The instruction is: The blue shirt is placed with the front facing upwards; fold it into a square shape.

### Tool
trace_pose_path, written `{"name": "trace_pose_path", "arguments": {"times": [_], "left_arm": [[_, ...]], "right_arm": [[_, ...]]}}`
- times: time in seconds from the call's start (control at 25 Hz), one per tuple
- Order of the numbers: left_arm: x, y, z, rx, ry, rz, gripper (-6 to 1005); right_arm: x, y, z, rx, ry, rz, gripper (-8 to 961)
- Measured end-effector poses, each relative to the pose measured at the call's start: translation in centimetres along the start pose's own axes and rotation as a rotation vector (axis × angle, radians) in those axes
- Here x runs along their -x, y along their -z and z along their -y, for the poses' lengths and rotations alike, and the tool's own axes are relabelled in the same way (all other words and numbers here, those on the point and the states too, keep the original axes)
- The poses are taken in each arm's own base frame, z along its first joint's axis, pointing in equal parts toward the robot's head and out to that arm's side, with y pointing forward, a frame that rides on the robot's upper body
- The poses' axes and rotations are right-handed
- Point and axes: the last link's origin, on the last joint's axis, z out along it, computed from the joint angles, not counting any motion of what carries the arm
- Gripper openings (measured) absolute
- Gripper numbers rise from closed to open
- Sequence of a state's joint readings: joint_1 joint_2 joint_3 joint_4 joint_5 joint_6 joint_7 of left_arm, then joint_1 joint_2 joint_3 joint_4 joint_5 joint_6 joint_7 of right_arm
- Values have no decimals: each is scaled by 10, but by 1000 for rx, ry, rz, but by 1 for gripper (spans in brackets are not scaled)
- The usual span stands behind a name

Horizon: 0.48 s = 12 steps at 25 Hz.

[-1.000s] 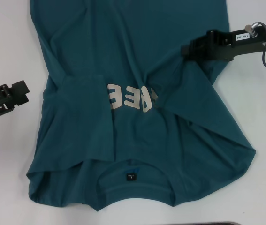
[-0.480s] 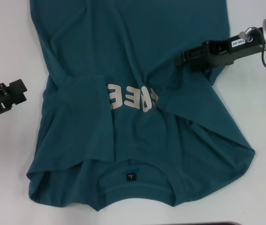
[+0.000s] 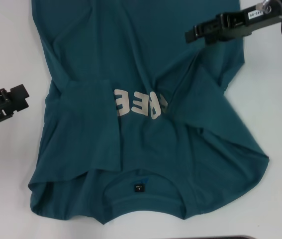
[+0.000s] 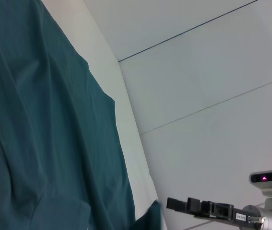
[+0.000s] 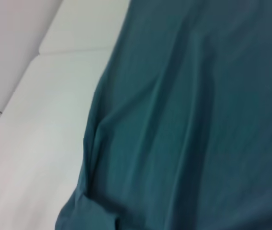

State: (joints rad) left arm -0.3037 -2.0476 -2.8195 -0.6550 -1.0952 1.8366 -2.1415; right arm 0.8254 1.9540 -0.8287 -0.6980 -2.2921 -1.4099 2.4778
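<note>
Tabletop [image 3: 6, 45]: white, bare on both sides of the garment.

Blue shirt [image 3: 131, 59]: spread front-up across the middle of the tabletop, collar toward the robot, hem running out of the head view at the far edge. Both sleeves are already turned inward over the chest, so the pale lettering [image 3: 140, 104] shows only in part between them. The right sleeve fold [image 3: 205, 94] lies loose and ridged; the left one [image 3: 88, 124] sits flatter. Small dark label [image 3: 139, 187] visible inside the collar.

Handling, as judged: light, limp cotton, no stiffness. It will sag and drag rather than hold a crease, and a single pinch will lift only a peak of cloth. It is not slippery or fragile. The sensible places to take hold are the edges, at the two collar-end corners or the hem corners, both at once so the fold line stays straight.

Right gripper [image 3: 193, 35]: above the far right part of the shirt, over the cloth, carrying nothing. Its jaws are apart.

Left gripper [image 3: 19, 97]: off the shirt, over bare tabletop at the left. Jaw state cannot be told.
</note>
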Motion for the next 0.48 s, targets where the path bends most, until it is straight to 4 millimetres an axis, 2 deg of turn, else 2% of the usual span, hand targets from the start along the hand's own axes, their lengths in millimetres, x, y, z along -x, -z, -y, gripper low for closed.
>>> {"name": "trace_pose_path", "arguments": {"times": [0.28, 0.48], "left_arm": [[0, 0, 0, -3, 0, -2, 591], [0, 0, 1, -3, 2, -2, 591]], "right_arm": [[-5, -11, -3, -27, 38, -57, 807], [-14, -2, -1, -15, 37, -113, 807]]}}
